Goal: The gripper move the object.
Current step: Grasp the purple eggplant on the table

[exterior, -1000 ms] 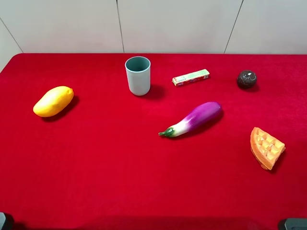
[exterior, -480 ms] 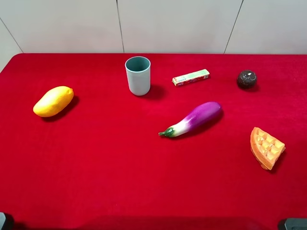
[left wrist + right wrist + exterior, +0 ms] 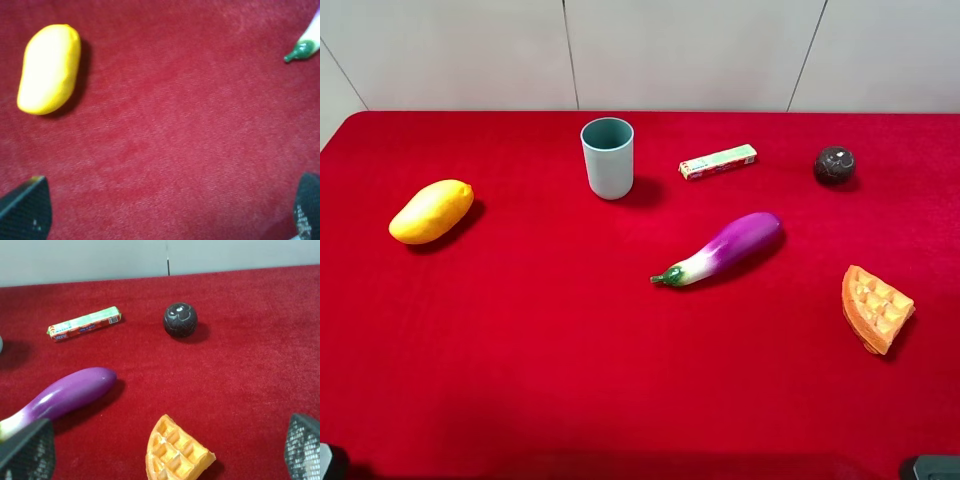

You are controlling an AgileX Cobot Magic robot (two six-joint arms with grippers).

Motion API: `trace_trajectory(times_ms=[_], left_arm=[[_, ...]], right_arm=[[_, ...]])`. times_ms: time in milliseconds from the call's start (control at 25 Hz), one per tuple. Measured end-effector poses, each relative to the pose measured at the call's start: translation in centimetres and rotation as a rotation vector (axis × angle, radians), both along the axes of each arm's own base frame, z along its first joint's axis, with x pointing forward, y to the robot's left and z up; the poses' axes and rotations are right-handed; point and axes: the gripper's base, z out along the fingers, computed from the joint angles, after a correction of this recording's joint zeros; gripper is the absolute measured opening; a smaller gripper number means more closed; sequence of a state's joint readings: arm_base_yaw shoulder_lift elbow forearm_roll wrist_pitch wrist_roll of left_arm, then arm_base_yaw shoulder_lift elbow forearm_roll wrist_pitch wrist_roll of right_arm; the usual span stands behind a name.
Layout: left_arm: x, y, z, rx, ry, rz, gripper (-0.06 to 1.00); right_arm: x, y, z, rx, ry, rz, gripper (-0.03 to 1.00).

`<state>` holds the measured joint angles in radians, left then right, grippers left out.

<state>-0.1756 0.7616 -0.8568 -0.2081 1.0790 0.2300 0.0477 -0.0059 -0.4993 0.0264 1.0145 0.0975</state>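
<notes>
The eggplant [image 3: 720, 248] lies on the red table right of centre, its green stem pointing to the front left. It also shows in the right wrist view [image 3: 65, 395], and only its stem tip shows in the left wrist view [image 3: 300, 49]. My left gripper [image 3: 165, 210] is open and empty above bare cloth, apart from the eggplant and the mango. My right gripper [image 3: 165, 447] is open and empty, with the eggplant ahead beside one finger [image 3: 27, 450]. Both arms stay at the table's front edge, almost out of the exterior view.
A yellow mango [image 3: 431, 211] lies at the left. A grey-blue cup [image 3: 608, 158] stands at the back centre, with a small candy box [image 3: 718, 161] and a dark ball [image 3: 834, 165] to its right. An orange waffle wedge [image 3: 875, 308] lies at the right.
</notes>
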Motion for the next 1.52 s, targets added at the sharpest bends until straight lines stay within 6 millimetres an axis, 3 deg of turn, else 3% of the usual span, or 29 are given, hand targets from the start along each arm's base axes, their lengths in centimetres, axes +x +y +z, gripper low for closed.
trace_trajectory(times_ms=[320, 640, 1040, 1520], left_arm=[[4.7, -1.9, 0.2, 0.007, 0.145, -0.084, 0.96], [8.7, -5.8, -0.2, 0.04, 0.223, -0.218, 0.96], [13.1, -12.4, -1.3, 0.091, 0.275, -0.381, 0.96], [15.2, -21.3, -4.6, 0.242, 0.282, -0.563, 0.96]], right_arm=[[0.0, 0.0, 0.0, 0.0, 0.0, 0.0, 0.69], [0.0, 0.0, 0.0, 0.0, 0.0, 0.0, 0.69], [0.0, 0.0, 0.0, 0.0, 0.0, 0.0, 0.69], [0.0, 0.0, 0.0, 0.0, 0.0, 0.0, 0.69]])
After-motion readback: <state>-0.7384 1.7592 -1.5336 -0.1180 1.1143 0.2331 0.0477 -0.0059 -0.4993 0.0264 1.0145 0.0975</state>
